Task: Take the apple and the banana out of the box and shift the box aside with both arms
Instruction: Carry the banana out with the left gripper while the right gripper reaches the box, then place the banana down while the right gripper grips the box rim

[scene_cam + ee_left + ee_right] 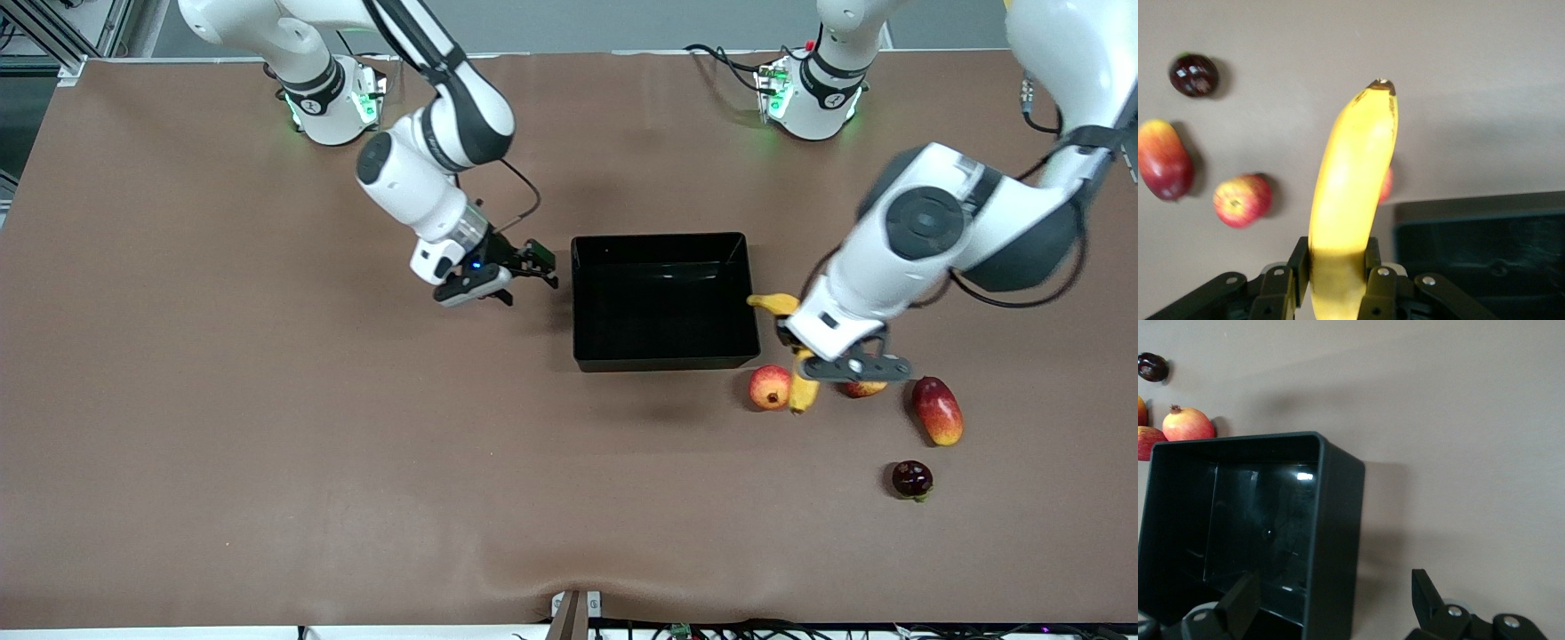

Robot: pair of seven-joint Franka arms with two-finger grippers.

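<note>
Black and glossy, the box (662, 300) sits mid-bench with nothing in it. The left hand (805, 351) hangs in the air just off the box's corner toward the left arm's end, clamped on the banana (803, 388) about midway along it. The banana's long axis runs roughly toward and away from the front camera: one tip (766, 302) shows by the box's rim, the other end points down over the bench between the orange-red fruit (770, 388) and the apple (862, 388). A mango (937, 410) and a small dark fruit (912, 479) lie nearer the front camera. The right hand (524, 276) hangs low at the box's other end wall, fingers (1431, 597) apart, holding nothing.
</note>
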